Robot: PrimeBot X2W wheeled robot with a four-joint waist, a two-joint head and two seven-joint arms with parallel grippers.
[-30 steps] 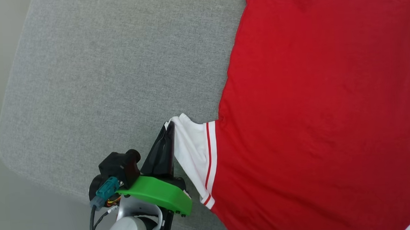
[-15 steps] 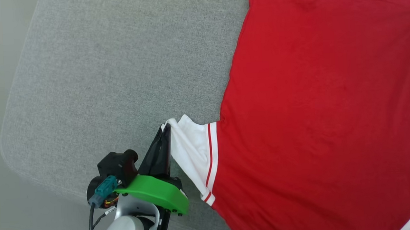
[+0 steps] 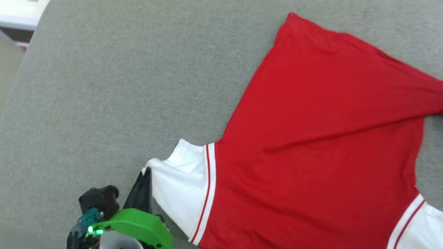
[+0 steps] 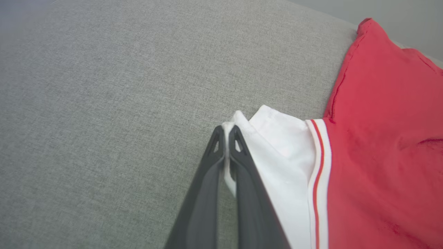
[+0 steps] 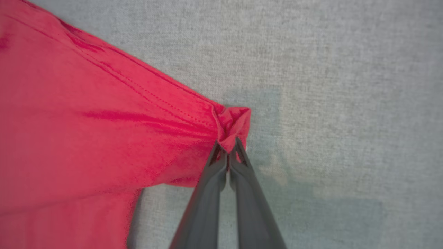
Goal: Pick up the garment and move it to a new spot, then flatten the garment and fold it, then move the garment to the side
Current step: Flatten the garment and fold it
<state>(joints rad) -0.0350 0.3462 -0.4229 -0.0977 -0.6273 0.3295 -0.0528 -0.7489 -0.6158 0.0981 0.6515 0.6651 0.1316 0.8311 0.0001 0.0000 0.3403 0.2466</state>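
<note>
1. Now the garment (image 3: 319, 135) lies spread, plain red side up, on the grey fabric worktop (image 3: 111, 77), toward the right in the head view.
2. At its near left, the left pincer (image 4: 226, 130) is clamped on the edge of a white sleeve (image 4: 280, 145), with a strip of white cloth caught between the tips.
3. Meanwhile the right pincer (image 5: 231, 144) is clamped on a bunched red corner (image 5: 235, 121) of the hem, and creases run from that corner across the cloth.
4. Beyond the worktop's upper left edge in the head view sits a white object (image 3: 15, 15).
</note>
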